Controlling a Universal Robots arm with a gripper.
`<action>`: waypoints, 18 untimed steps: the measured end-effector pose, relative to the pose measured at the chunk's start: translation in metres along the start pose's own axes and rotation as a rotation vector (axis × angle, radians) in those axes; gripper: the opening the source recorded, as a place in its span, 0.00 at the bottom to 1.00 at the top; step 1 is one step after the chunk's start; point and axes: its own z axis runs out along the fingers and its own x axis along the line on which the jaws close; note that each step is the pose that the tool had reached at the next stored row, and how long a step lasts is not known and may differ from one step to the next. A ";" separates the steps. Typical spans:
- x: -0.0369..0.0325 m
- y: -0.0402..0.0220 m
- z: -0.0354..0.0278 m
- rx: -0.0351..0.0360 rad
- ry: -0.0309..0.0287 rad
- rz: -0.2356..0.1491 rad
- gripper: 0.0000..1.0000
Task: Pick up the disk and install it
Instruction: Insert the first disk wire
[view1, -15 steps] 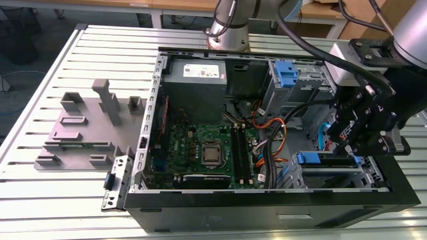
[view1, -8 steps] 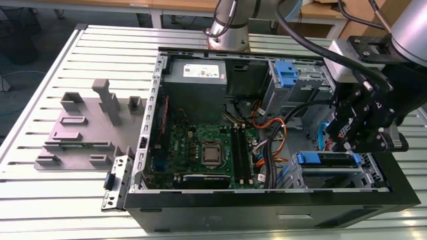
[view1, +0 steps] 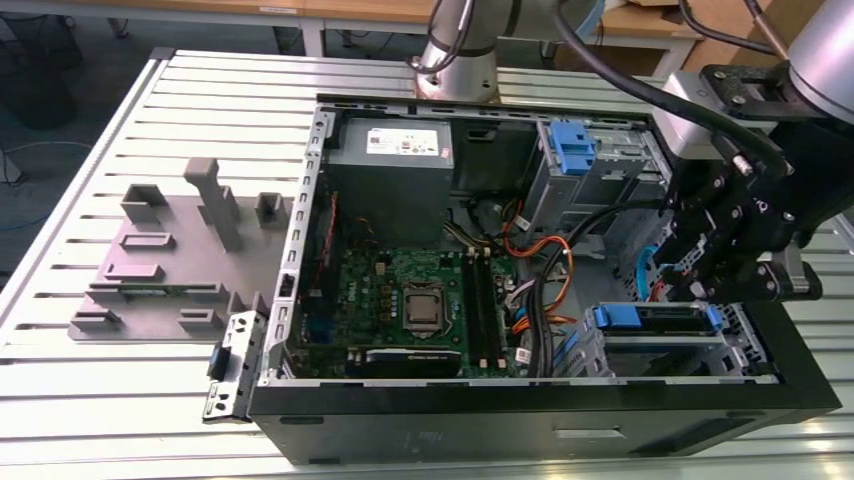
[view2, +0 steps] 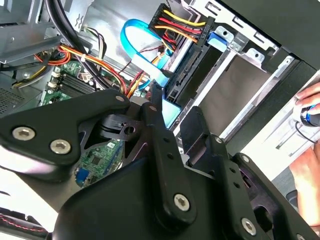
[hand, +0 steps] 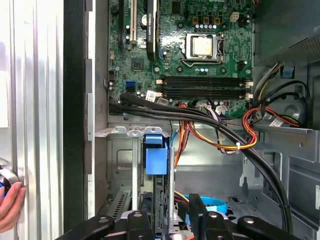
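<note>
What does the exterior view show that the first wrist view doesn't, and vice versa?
Exterior view: the grey fixture block beside the open case, and the arm's base column behind it. First wrist view: a person's fingertips outside the case wall. Both: the motherboard's CPU socket, the orange cable bundle, and the blue tab on the lower drive bay.

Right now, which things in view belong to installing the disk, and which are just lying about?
For the job: the disk, at the drive bay; the gripper, closest to it; the open computer case.

Lying about: the grey fixture block on the table; the power-supply box; the blue-clipped metal cage; a person's hand beside the case.
</note>
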 end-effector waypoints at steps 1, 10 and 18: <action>-0.0035 -0.0008 0.0004 -0.0001 0.0004 0.000 0.42; -0.0108 -0.0105 0.0040 0.0000 0.0009 0.000 0.42; -0.0112 -0.0123 0.0056 0.0000 0.0018 0.000 0.42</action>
